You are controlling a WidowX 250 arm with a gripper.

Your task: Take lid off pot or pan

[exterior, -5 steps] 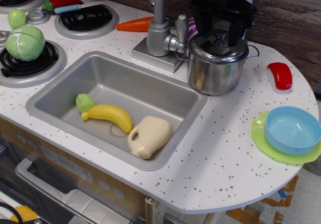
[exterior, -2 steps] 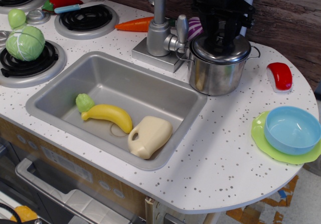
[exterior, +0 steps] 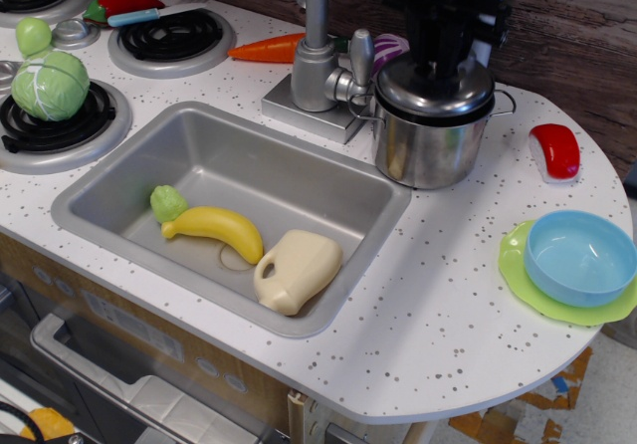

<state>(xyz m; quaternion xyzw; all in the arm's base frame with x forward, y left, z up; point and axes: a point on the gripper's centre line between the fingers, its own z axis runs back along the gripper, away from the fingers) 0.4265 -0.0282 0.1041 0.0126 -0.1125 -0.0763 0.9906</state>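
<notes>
- Lid (exterior: pixel 435 88) is held just above the pot (exterior: pixel 430 140), on the counter right of the sink (exterior: pixel 129 170), beside the faucet base (exterior: pixel 304 101).
- Black gripper (exterior: pixel 439 61) is right down over the lid's centre, hiding the knob.
- Fingers: clamped on the knob.

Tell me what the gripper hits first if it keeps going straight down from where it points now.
The pot's rim, with the lifted lid it holds: the gripper points down at the lid's centre, already closed on the knob, which is hidden.
</notes>
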